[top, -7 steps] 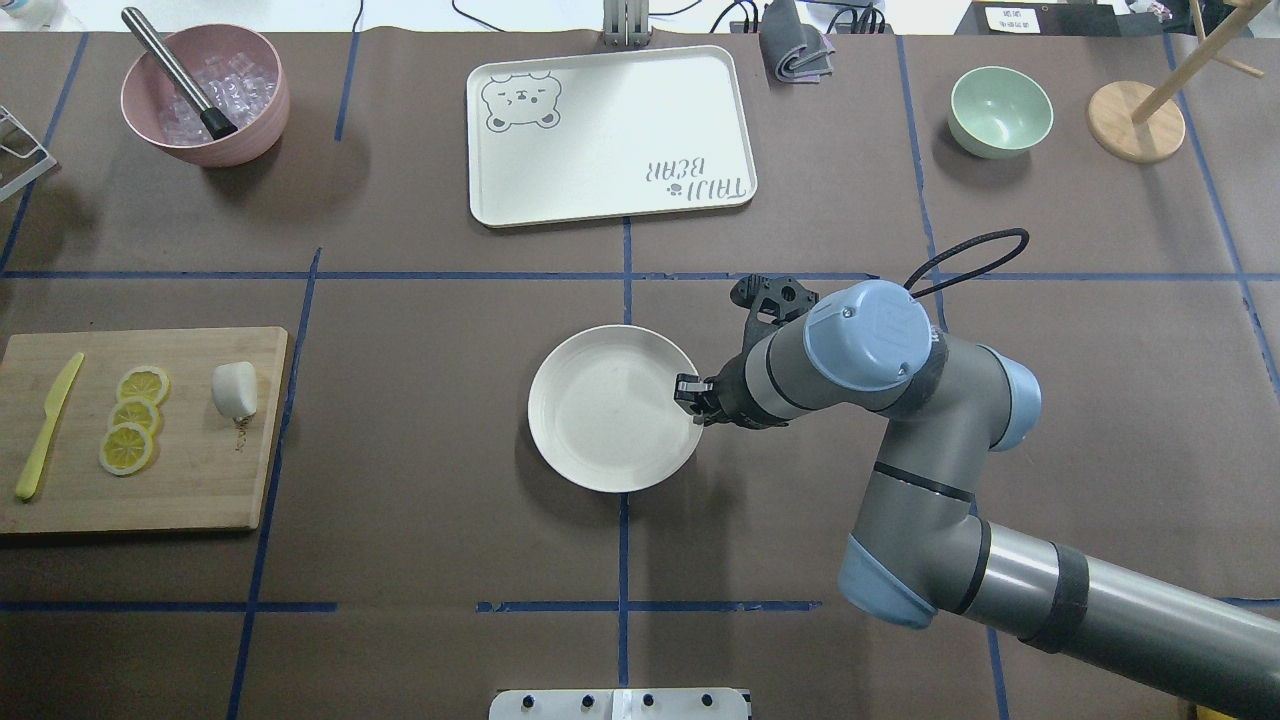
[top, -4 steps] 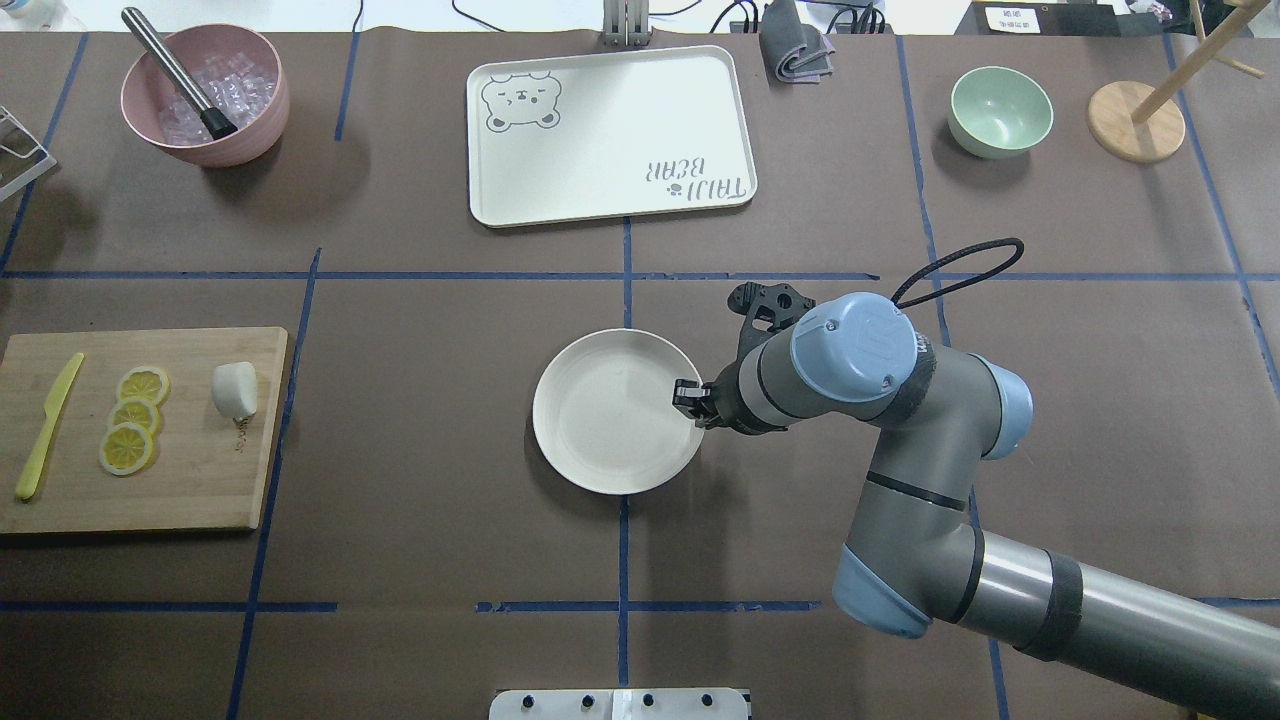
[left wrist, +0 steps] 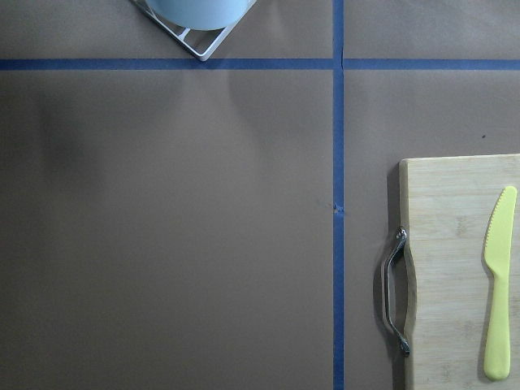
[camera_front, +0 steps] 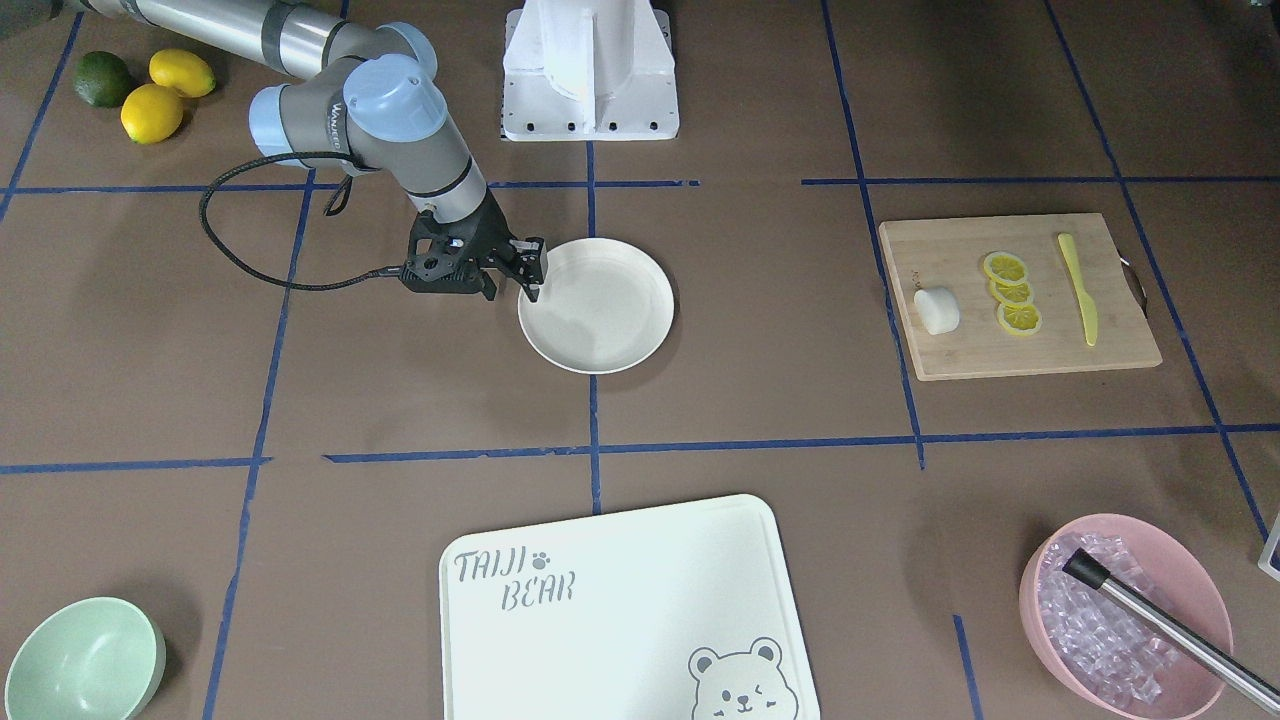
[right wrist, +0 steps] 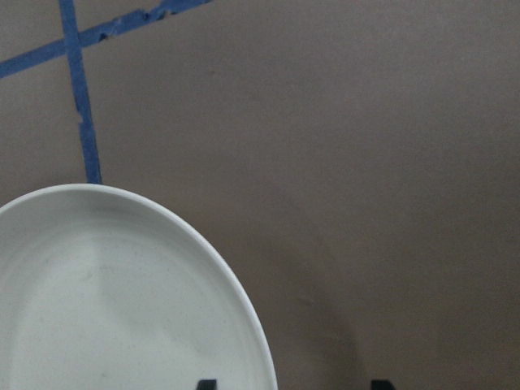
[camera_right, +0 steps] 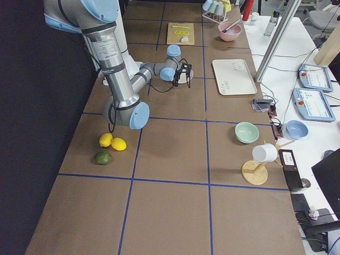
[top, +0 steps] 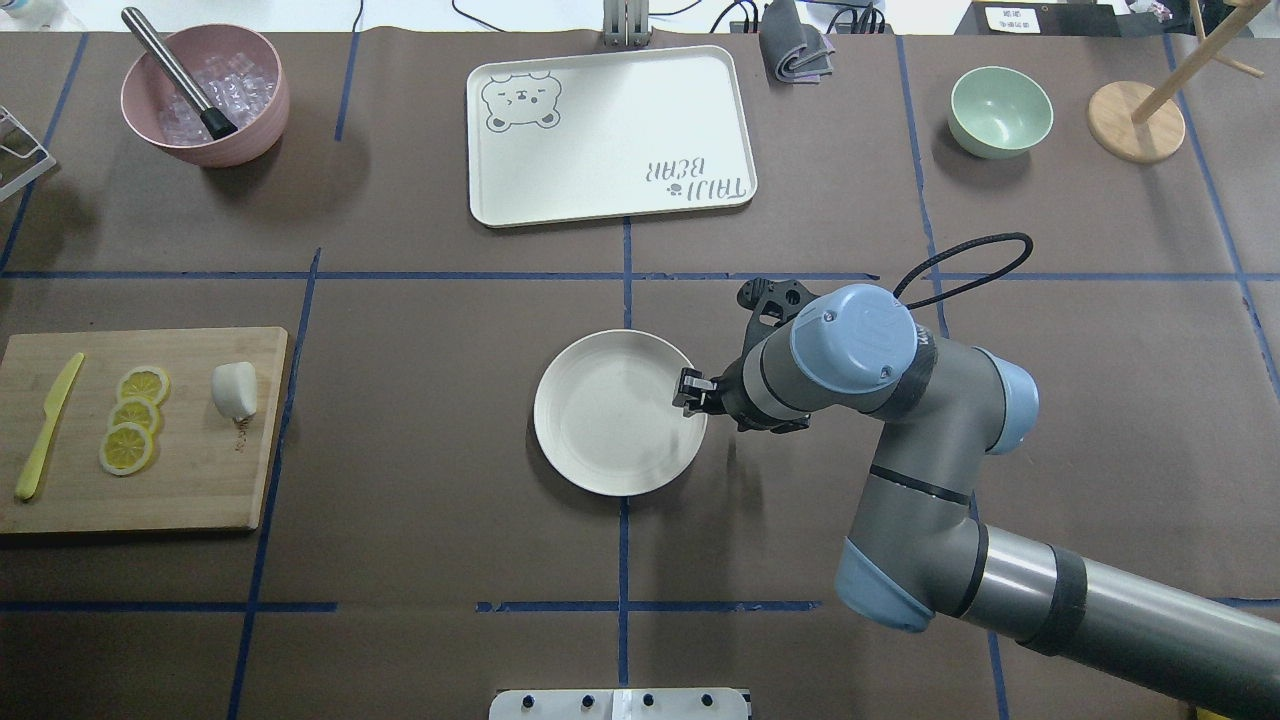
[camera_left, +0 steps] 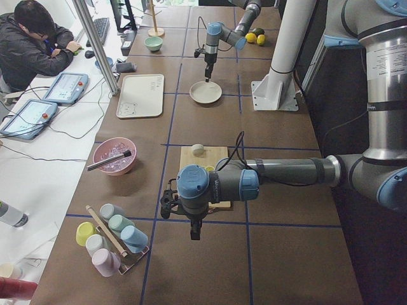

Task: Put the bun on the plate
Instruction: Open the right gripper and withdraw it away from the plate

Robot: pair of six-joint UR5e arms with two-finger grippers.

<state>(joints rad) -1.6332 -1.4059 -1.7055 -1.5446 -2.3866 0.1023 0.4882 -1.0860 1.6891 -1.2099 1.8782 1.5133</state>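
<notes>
At the plate's (top: pixel 600 440) rim, the right gripper (top: pixel 690 392) points down from a bent arm, fingers apart astride the rim. The bun (top: pixel 235 389) lies on the board (top: pixel 190 480), well apart. The left gripper (camera_left: pixel 195 233) hangs downward near the board; I cannot tell its fingers' state.

The overhead view looks forward and down across the middle of the worktop (top: pixel 400 480). The front-facing view looks back from the far side, steeply downward. Both share the plate (top: pixel 600 420) and the cutting board (top: pixel 190 480). The side views look along the worktop from either end. The wrist cameras sit close, pointing straight down.
</notes>
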